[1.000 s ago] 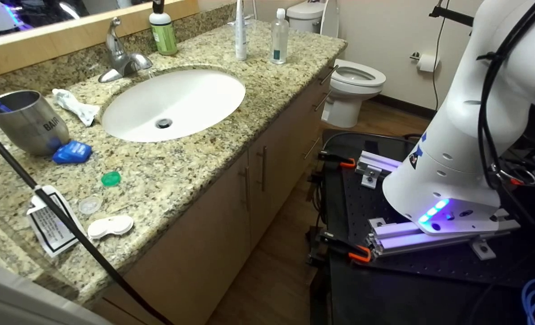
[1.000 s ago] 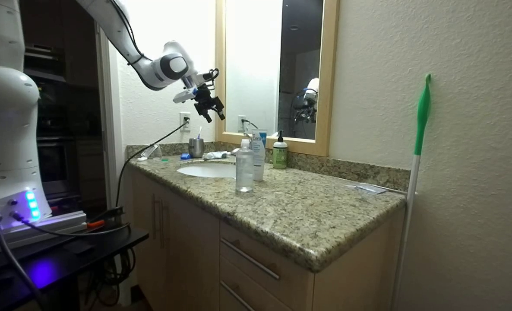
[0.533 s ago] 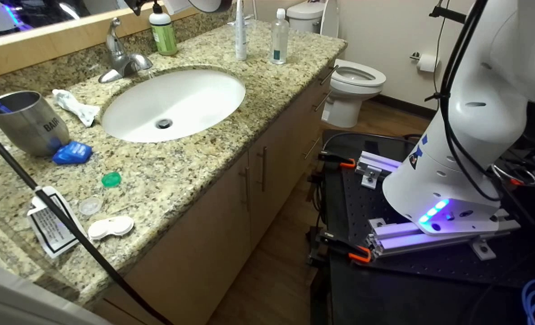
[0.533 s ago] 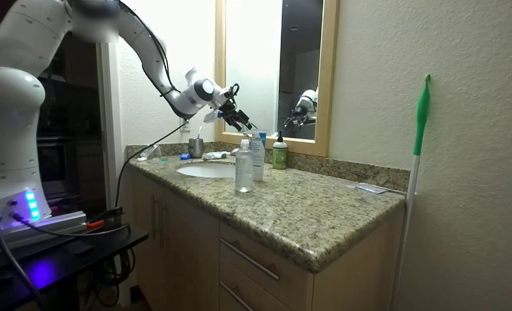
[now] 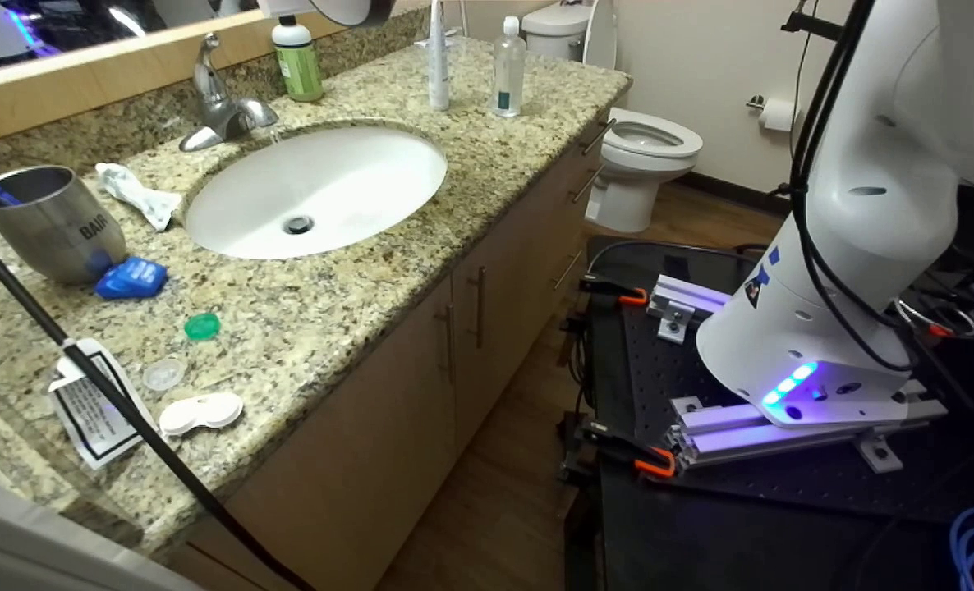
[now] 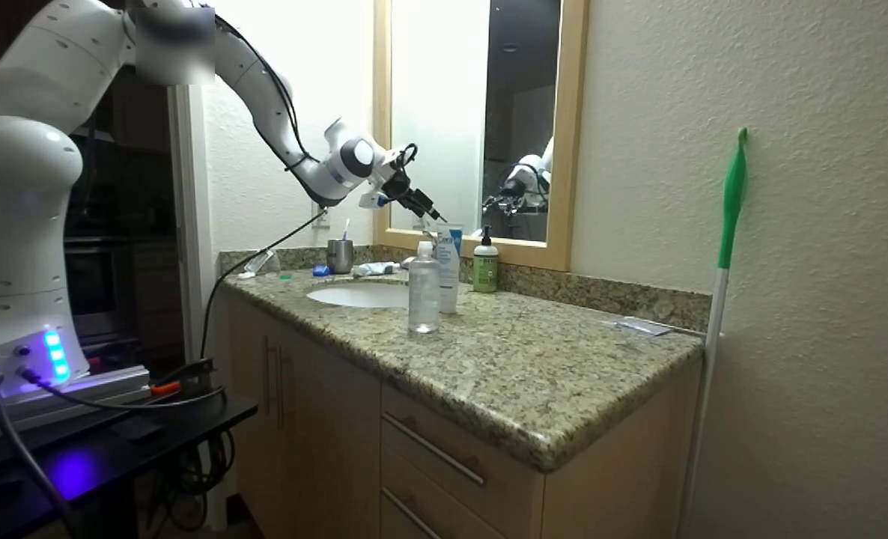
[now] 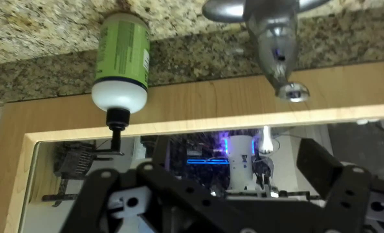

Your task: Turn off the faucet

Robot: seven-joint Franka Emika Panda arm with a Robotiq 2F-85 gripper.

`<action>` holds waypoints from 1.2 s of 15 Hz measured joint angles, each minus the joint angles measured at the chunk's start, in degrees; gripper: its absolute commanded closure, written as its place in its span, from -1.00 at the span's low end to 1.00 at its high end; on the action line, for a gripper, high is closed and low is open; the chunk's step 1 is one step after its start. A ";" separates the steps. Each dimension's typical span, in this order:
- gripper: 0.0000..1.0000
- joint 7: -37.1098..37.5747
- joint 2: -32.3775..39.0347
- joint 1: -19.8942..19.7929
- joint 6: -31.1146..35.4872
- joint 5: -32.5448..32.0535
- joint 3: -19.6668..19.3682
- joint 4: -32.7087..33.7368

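Note:
The faucet [image 5: 222, 111] is a shiny silver tap at the back of the white basin [image 5: 347, 217]. Its lever points up, and a faint clear streak shows under the spout. In the wrist view, which stands upside down, the faucet [image 7: 276, 48] is at the upper right, its lever tip short of the fingers. My gripper [image 7: 240, 158] is open and holds nothing, its fingers apart before the mirror. In an exterior view my gripper [image 6: 438, 215] hangs above the counter near the mirror; the faucet there is mostly hidden behind bottles. The fingers are out of view in the view along the counter.
A green soap bottle [image 7: 122, 61] with black pump stands beside the faucet. A white tube [image 6: 448, 273] and clear bottle [image 6: 424, 292] stand on the counter. A metal cup [image 5: 56, 222], toothpaste tube [image 5: 138, 193] and black cord [image 5: 142, 423] lie opposite. The mirror [image 6: 444, 112] rises behind.
My arm has reached forward and down over the counter, bringing the gripper towards the mirror and faucet. Over the last half second it moved only slightly, with the wrist turning. The faucet looks unchanged.

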 measured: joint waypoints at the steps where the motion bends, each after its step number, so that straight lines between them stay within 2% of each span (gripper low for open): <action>1: -1.00 2.05 1.88 1.61 1.08 2.06 -1.60 2.33; 4: -1.00 7.26 8.95 8.09 3.40 8.10 -9.50 8.99; 6: -1.00 8.99 11.94 9.77 3.73 9.15 -11.54 11.43; 15: -1.00 9.15 13.86 10.19 0.89 9.14 -11.41 12.11; 18: -1.00 8.66 13.92 10.05 -5.62 8.99 -10.93 12.37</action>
